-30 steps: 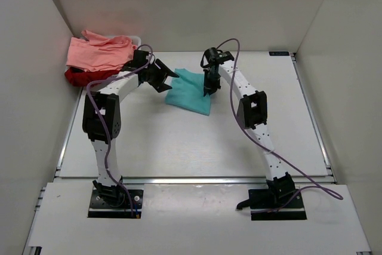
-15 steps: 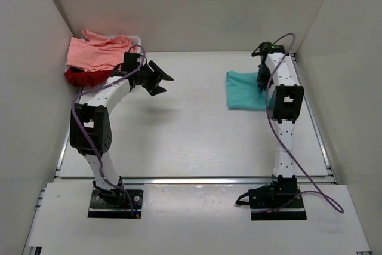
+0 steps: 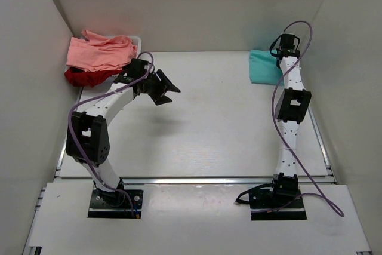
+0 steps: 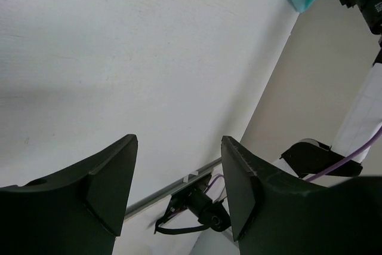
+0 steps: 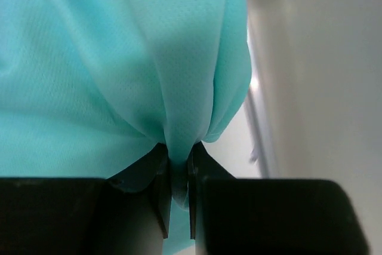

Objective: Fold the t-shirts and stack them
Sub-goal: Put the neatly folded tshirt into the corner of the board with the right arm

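- Teal shirt (image 3: 264, 67): folded into a compact, soft block at the far right corner of the table (image 3: 197, 129), close to the right wall (image 3: 340, 58). Can't tell whether it's resting or lifted.
- Right wrist view: fine mesh knit, with smooth folds converging into one pinch. The right gripper (image 5: 179, 174) fingers are clamped tight on a bunched edge of the cloth. The top view hides that pinch behind the right arm (image 3: 291, 103).
- Pink shirt (image 3: 98, 52): crumpled in the far left corner. The dark red shirt (image 3: 80, 77) is bunched against its near edge. A white basket (image 3: 137, 40) rim peeks out behind them. These show in the top view only.
- Left gripper (image 3: 162, 86): fingers spread wide, holding nothing, left of centre over the table, well apart from every shirt.
- Left wrist view: matte black curved fingers over a faintly scuffed white tabletop. The teal shirt is a small patch in the top right corner.
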Motion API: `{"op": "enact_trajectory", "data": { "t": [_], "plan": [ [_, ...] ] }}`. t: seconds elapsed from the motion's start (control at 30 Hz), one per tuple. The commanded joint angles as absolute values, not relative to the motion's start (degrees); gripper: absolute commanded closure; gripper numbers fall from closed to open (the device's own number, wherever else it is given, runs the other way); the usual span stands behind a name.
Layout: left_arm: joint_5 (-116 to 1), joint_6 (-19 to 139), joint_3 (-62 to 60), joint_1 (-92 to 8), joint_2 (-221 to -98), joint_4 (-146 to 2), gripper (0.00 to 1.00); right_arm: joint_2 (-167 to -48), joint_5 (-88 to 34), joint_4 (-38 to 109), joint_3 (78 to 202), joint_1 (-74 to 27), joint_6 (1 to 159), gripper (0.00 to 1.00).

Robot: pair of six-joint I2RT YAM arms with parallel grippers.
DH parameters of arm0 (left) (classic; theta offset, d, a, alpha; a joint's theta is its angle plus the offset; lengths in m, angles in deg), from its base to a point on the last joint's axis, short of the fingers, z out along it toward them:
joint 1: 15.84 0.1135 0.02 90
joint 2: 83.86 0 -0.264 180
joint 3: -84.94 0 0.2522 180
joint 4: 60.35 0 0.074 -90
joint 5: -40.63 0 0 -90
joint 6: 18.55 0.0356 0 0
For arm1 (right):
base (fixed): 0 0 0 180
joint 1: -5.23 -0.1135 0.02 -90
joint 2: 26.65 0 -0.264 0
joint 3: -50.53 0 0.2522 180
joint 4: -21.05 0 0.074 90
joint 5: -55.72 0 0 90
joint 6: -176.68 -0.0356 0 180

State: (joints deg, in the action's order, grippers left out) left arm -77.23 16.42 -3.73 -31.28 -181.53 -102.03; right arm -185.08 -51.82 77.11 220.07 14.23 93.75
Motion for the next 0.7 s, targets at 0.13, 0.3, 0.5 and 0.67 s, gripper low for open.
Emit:
{"op": "enact_trajectory", "data": {
  "t": [0.13, 0.3, 0.5, 0.67],
  "plan": [
    [-77.41, 17.57, -3.96, -33.42, -181.06, -102.15, 0.31, -188.72, -65.98, 57.42, 219.42, 17.45, 103.54, 0.70],
    [-76.97, 19.24, -5.28, -33.68, -182.12, -101.09, 0.11, -187.85, -71.54, 54.85, 224.41, 17.45, 104.60, 0.34],
    [-74.95, 23.28, -10.46, -32.89, -179.76, -104.16, 0.02, -175.29, -71.19, 59.58, 222.24, 14.55, 100.14, 0.01],
    [-82.67, 21.10, -3.10, -30.61, -175.36, -101.80, 0.01, -153.88, -77.61, 64.85, 202.31, 6.75, 92.85, 0.01]
  ]
}}
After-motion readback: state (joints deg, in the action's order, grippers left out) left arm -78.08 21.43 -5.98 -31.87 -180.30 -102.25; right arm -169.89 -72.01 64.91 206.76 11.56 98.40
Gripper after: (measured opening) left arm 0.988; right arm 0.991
